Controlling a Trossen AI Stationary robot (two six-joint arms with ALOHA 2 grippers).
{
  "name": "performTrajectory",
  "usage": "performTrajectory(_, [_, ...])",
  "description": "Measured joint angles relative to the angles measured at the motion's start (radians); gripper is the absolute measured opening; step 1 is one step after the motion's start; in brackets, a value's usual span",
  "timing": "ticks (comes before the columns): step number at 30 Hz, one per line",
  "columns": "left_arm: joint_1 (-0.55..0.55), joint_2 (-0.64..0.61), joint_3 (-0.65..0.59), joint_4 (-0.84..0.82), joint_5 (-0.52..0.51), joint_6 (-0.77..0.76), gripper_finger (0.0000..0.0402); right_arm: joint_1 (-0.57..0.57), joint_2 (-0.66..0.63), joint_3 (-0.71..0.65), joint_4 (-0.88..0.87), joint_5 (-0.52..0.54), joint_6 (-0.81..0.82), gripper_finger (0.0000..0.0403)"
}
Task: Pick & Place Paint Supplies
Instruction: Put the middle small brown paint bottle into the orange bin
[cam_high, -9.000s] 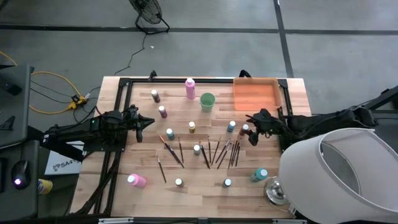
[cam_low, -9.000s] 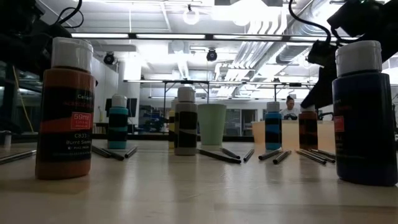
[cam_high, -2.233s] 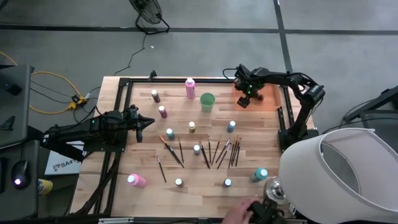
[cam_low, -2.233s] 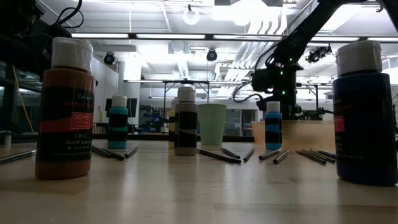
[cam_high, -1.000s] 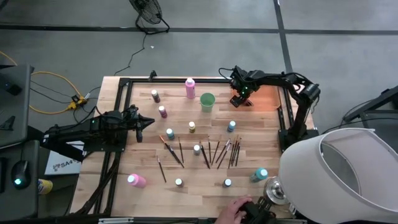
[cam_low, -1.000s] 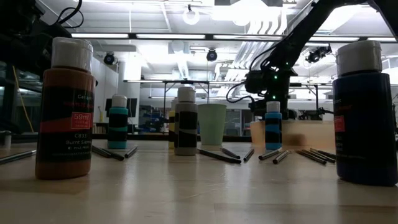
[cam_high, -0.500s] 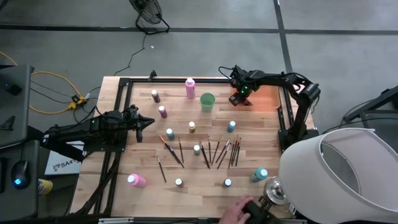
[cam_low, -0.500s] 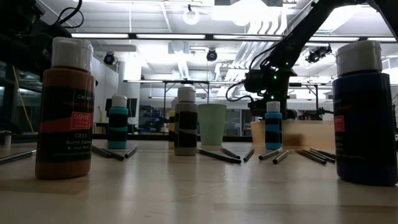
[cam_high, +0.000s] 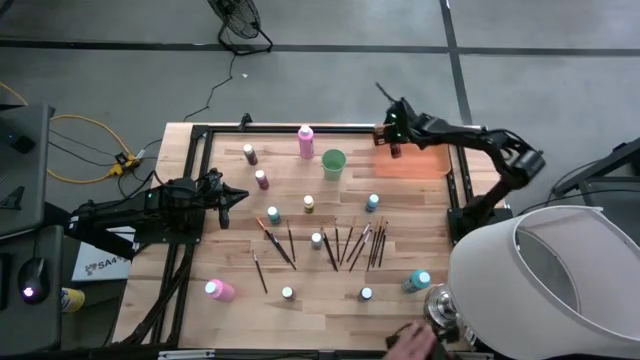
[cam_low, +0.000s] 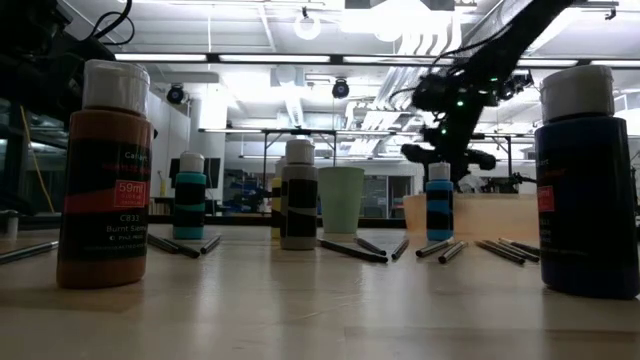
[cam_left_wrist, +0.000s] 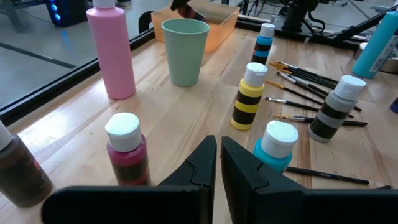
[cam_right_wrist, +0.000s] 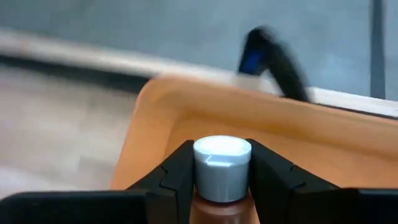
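A small brown paint bottle with a pale cap sits squeezed between the right gripper fingers, which are clamped on it. Just past them is the orange tray. The left gripper waits with its fingers pressed together, empty, near a blue bottle.

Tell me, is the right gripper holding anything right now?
Yes. The right gripper is shut on a small brown paint bottle, its fingers pressing both sides of the pale cap, above the orange tray.
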Motion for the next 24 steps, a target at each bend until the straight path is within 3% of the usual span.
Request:
performTrajectory(9, [0.000, 0.000, 0.000, 0.000, 0.000, 0.000, 0.0022, 0.044, -0.244, -0.308, 0.253, 0.306, 0.111, 0.0120])
performTrajectory(17, [0.000, 0.000, 0.000, 0.000, 0.000, 0.000, 0.0022, 0.125, -0.335, -0.487, 0.269, 0.540, 0.274, 0.0122])
performTrajectory(24, [0.000, 0.000, 0.000, 0.000, 0.000, 0.000, 0.0022, 0.181, -0.382, -0.552, 0.268, 0.679, 0.283, 0.0115])
